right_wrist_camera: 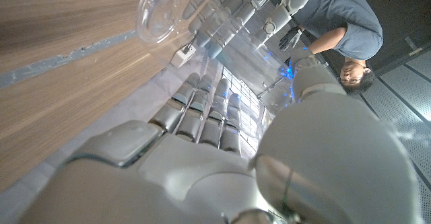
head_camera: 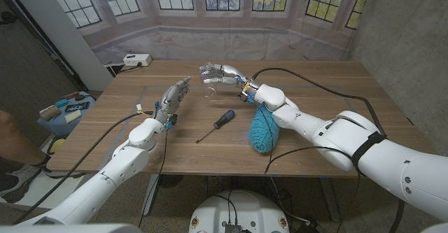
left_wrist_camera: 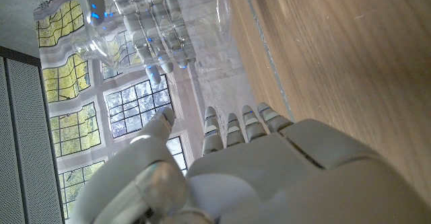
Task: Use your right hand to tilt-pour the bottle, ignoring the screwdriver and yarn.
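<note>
My right hand (head_camera: 225, 74) is raised over the far middle of the table and grips a clear plastic bottle (head_camera: 208, 76), held upright above the wood. The left wrist view catches the bottle (left_wrist_camera: 101, 35) with its bluish end, and the right hand's fingers (left_wrist_camera: 161, 42) wrapped around it. From the right wrist, my own fingers (right_wrist_camera: 202, 113) curl up to the bottle's round clear end (right_wrist_camera: 158, 9). My left hand (head_camera: 171, 98) is open beside it, fingers stretched toward the far edge, holding nothing.
A screwdriver (head_camera: 215, 125) with a dark blue handle lies in the middle of the table. A teal yarn ball (head_camera: 263, 131) sits under my right forearm. A white box (head_camera: 136, 60) stands at the far left corner. A person (right_wrist_camera: 337, 29) stands to the left of the table.
</note>
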